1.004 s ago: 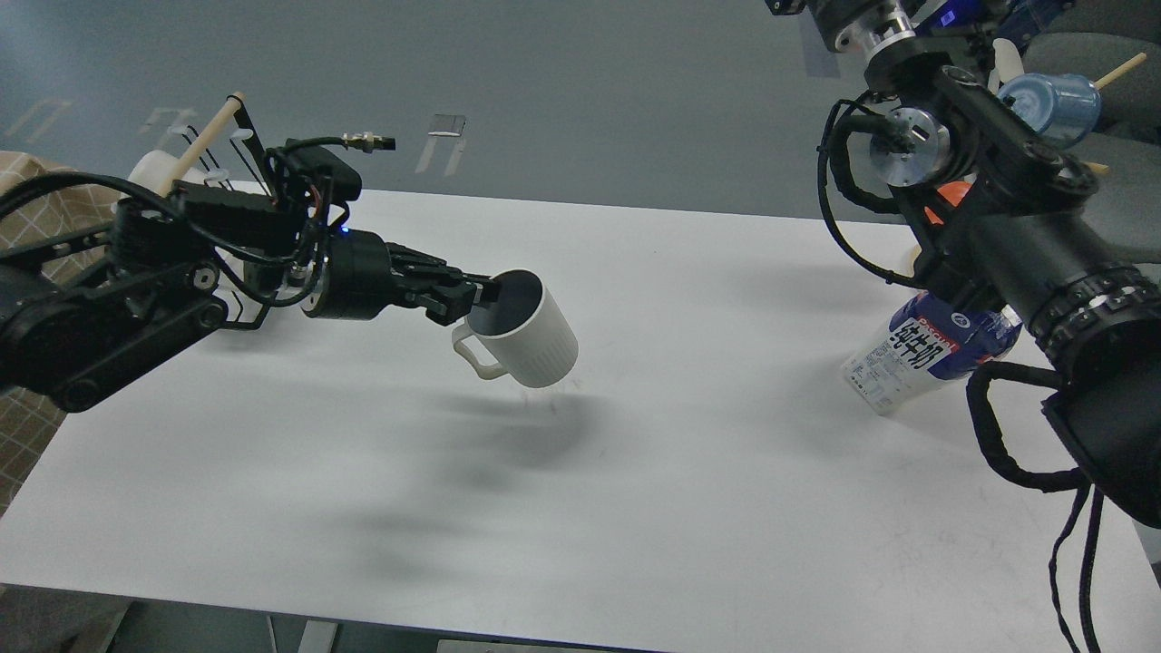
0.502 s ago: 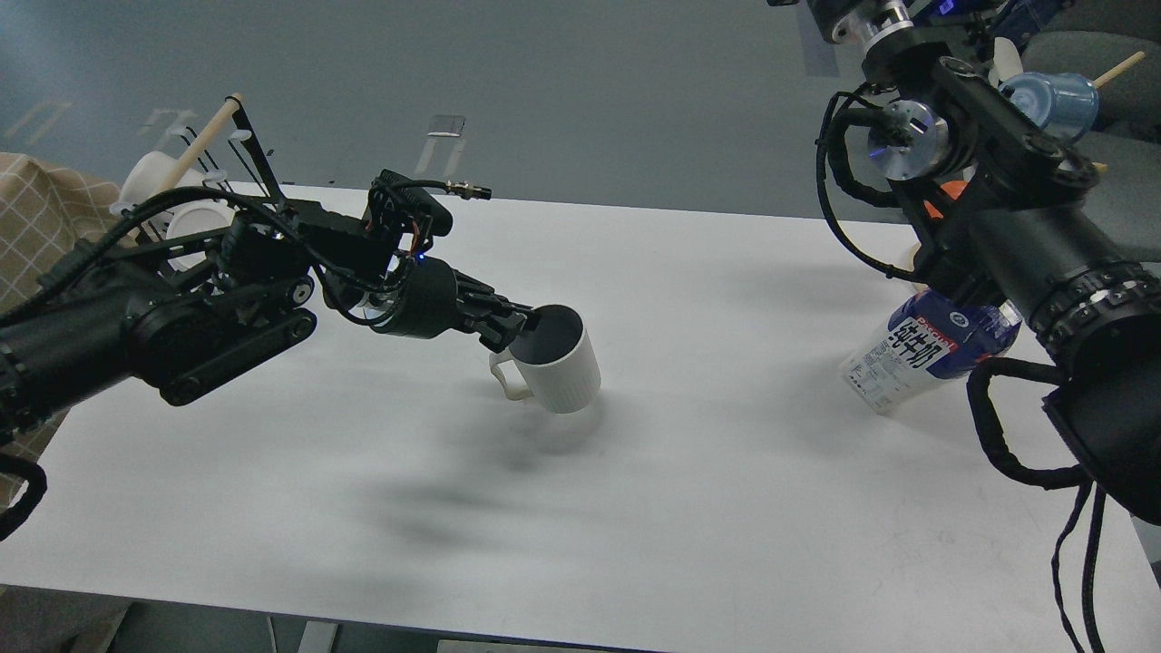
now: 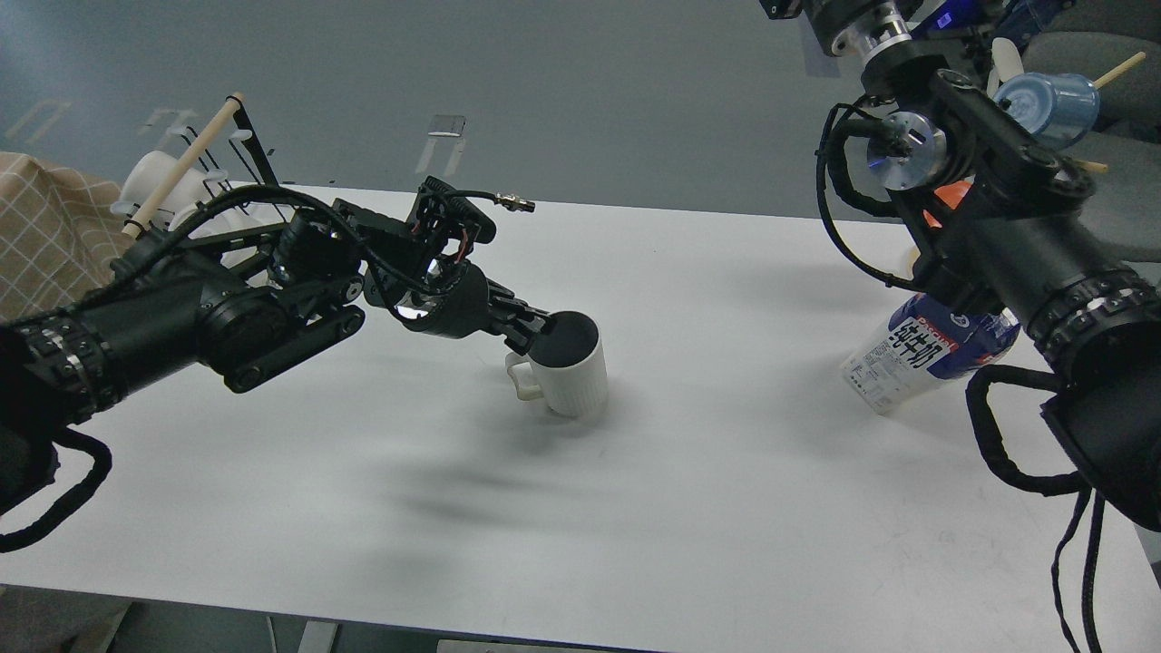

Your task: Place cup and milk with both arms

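The cup (image 3: 573, 376), a white ribbed mug with a dark inside, is still tilted, just about touching down near the middle of the white table (image 3: 726, 508), its handle toward the left. My left gripper (image 3: 537, 328) is shut on the cup's left rim, one finger inside and one outside. The milk (image 3: 912, 355), a blue and white carton with Chinese characters, rests tilted on the table at the right. Its top is hidden behind my right arm (image 3: 989, 236). My right gripper does not show; the arm's far end is hidden or out of view.
A rack with a wooden dowel (image 3: 186, 159) and white cups stands at the back left, beside a checked cloth (image 3: 36, 236). A blue plastic cup (image 3: 1052, 100) on a peg and an orange cup (image 3: 948, 193) are behind my right arm.
My left arm has moved right and down. The cup went from tilted in the air to less tilted, at the table top. The milk and the right arm have barely moved.
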Available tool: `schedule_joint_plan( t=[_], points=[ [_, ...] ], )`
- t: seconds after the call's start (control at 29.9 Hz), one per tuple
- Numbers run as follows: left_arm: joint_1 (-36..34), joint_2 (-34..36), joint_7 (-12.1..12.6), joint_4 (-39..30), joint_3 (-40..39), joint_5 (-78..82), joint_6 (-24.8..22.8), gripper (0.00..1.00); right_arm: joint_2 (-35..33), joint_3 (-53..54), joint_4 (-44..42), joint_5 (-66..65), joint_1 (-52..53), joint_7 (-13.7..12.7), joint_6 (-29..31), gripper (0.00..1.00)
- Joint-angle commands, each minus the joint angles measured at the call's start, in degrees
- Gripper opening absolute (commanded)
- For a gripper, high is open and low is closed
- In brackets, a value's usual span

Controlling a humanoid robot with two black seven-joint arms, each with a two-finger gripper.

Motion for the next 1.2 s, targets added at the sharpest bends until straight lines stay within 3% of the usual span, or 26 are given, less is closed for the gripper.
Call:
schedule_joint_plan(
  t=[0.0, 0.37, 0.54, 0.6, 0.67, 0.77, 0.9, 1.0, 1.17],
  points=[
    [-0.12, -0.17, 0.11, 0.21, 0.48, 0.0, 0.0, 0.0, 0.0, -0.05, 0.0, 0.0, -0.5, 0.0, 0.0, 1.0],
    [-0.12, -0.26, 0.2, 0.39, 0.48, 0.0, 0.0, 0.0, 0.0, -0.05, 0.0, 0.0, -0.77, 0.0, 0.0, 1.0],
    [-0.03, -0.26, 0.2, 0.39, 0.48, 0.0, 0.0, 0.12, 0.0, -0.05, 0.0, 0.0, -0.77, 0.0, 0.0, 1.0],
    [-0.03, -0.26, 0.2, 0.39, 0.48, -0.09, 0.0, 0.2, 0.0, -0.05, 0.0, 0.0, -0.85, 0.0, 0.0, 1.0],
    [-0.12, -0.26, 0.2, 0.39, 0.48, -0.35, 0.0, 0.53, 0.0, -0.05, 0.0, 0.0, -0.94, 0.0, 0.0, 1.0],
    [-0.2, -0.26, 0.2, 0.39, 0.48, -0.7, 0.0, 0.77, 0.0, -0.05, 0.0, 0.0, -0.94, 0.0, 0.0, 1.0],
    [-1.16, -0.26, 0.11, -0.22, -0.13, -1.23, 0.0, 0.9, 0.0, -0.14, 0.0, 0.0, -1.03, 0.0, 0.0, 1.0],
    [-4.15, 0.79, -0.06, -1.1, -0.13, -5.35, 0.0, 0.91, 0.0, -0.14, 0.0, 0.0, -0.94, 0.0, 0.18, 1.0],
    [-14.61, 6.07, 0.02, -1.28, -0.31, -23.18, 0.0, 0.96, 0.0, -0.66, 0.53, -0.17, 0.11, 0.0, 0.44, 1.0]
  ],
)
